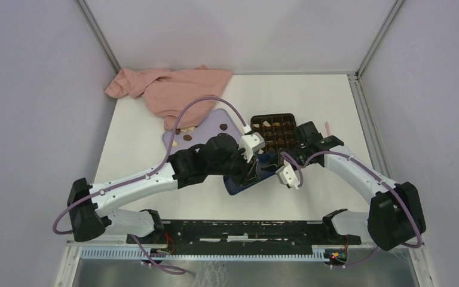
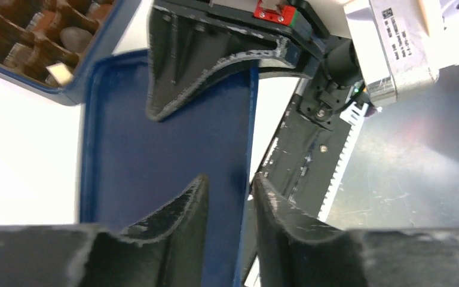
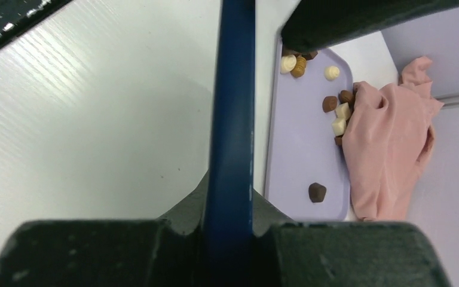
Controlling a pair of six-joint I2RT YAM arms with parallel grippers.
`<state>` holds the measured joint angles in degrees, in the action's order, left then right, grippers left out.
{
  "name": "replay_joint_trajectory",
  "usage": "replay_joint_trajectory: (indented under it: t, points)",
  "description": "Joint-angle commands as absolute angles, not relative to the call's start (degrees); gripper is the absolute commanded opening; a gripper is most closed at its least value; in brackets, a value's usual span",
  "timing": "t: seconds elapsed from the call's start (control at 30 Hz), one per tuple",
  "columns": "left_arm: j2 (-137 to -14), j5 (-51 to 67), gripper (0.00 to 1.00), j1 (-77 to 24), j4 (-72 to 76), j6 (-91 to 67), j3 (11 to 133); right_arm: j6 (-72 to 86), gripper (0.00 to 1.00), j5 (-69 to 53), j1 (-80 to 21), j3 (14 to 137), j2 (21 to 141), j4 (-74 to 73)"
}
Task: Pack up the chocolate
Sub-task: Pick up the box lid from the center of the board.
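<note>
Nearest the arm bases, a dark blue flat lid with rounded corners and a raised rim [image 1: 239, 185] is held up above the white table [image 3: 95, 119], and both grippers meet at it. The right gripper [image 3: 230, 192] is clamped on the lid's rim, one dark finger pressed against each side of the blue edge. The left gripper [image 2: 230, 197] straddles the same rim further along. Its jaws are only narrowly parted: the inner finger stands a little off the rim over the lid's inside face, and the outer finger is right at the edge. The lid is lifted off the table.

Just beyond the lid, with its corner close to the lid's corner, is the dark blue square box with a brown grid insert [image 2: 95, 60]. Brown pieces fill many of its cells, with a few cream ones among them.

To the left of the box lies the lilac flat plastic tray [image 3: 299, 149]. Loose chocolate pieces [image 3: 331, 103] rest on it: a single dark brown one near its close end, and a cluster of brown and cream-white ones further along.

Farthest back, a crumpled pink cloth [image 3: 388, 143] drapes over the tray's far part, touching several of those pieces, and stretches to the back wall.
</note>
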<state>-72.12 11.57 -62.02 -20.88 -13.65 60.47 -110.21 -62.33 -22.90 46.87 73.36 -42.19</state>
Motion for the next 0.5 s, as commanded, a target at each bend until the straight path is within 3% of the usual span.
replay_joint_trajectory:
  t: [0.0, 0.17, 0.27, 0.33, 0.47]
  points:
    - [-67.4, 6.4, 0.51, -61.5, -20.9, -12.3, 60.9, -106.2, 0.00, -65.8, -23.1, 48.7, 71.1, -46.5]
    - [-59.8, -4.9, 0.69, -61.5, -21.4, -11.7, 60.7, -82.9, 0.00, -63.5, -23.0, 47.5, 66.5, -39.9]
    - [-55.4, -11.4, 0.83, -61.5, -20.2, -10.1, 59.0, -59.2, 0.00, -58.1, -23.0, 49.4, 65.1, -34.1]
    - [-53.5, -16.7, 0.99, -61.5, -19.6, -7.9, 57.0, -49.1, 0.00, -53.5, -22.9, 51.9, 65.7, -34.2]
    - [-53.2, -24.0, 1.00, -60.9, -20.4, -5.5, 53.3, -43.4, 0.00, -54.1, -19.2, 59.3, 69.7, -42.3]
